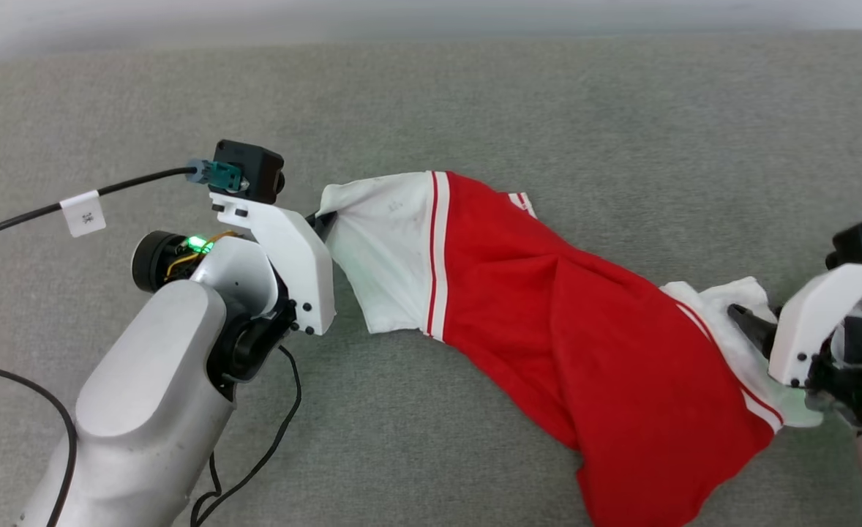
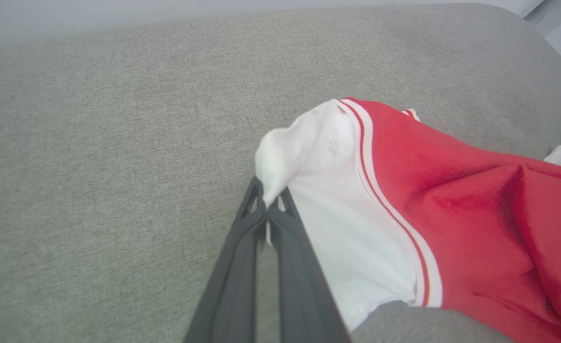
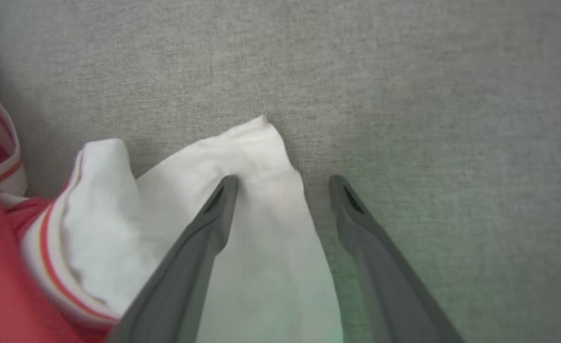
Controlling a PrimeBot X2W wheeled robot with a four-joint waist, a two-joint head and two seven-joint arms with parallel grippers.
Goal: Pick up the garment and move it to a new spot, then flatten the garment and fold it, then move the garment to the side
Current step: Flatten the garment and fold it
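The garment (image 1: 563, 315), red with white sleeves and striped trim, lies rumpled and stretched across the grey cushion. My left gripper (image 1: 321, 219) is shut on the edge of its left white sleeve (image 2: 318, 190); in the left wrist view the fingertips (image 2: 266, 209) pinch the cloth. At the far right, my right gripper (image 1: 749, 322) stands open over the other white sleeve (image 3: 256, 190). One right finger (image 3: 223, 200) rests on the cloth, the other finger (image 3: 345, 200) sits just past the sleeve's edge over bare cushion. The number print is hidden.
A grey fabric cushion (image 1: 475, 102) spreads under everything, with its pale back edge at the top. Black cables (image 1: 36, 212) with a white tag (image 1: 83, 212) trail beside my left arm.
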